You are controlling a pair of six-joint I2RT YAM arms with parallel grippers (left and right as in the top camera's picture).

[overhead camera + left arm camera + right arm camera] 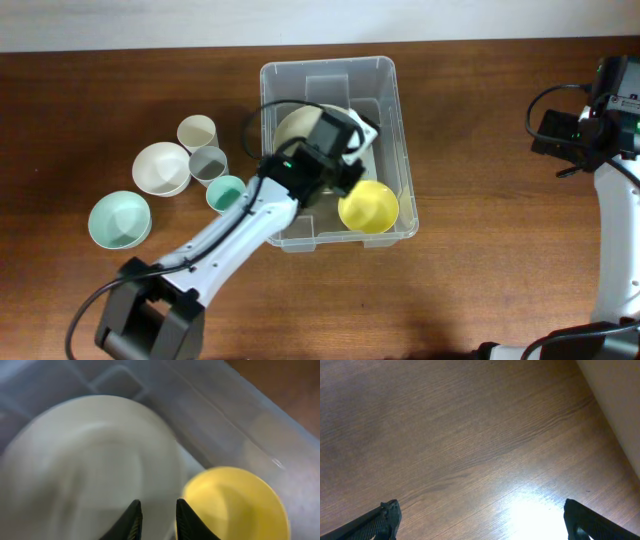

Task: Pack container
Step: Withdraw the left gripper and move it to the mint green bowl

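Note:
The container [385, 75] is a large clear plastic bin in the middle of the table. A big cream bowl [297, 125] and a yellow bowl [369, 206] lie inside it. My left gripper [338, 150] is above the bin. In the left wrist view its fingers [157, 510] are close together above the rim of the cream bowl [90, 470], next to the yellow bowl [235, 505]. My right gripper [480, 515] is wide open and empty over bare wood at the far right [575, 130].
Left of the bin stand a white bowl [161, 168], a mint bowl [119, 219], a cream cup [197, 132], a grey cup [208, 163] and a small green cup [224, 192]. The bin wall [240, 425] is close on the right of the left gripper.

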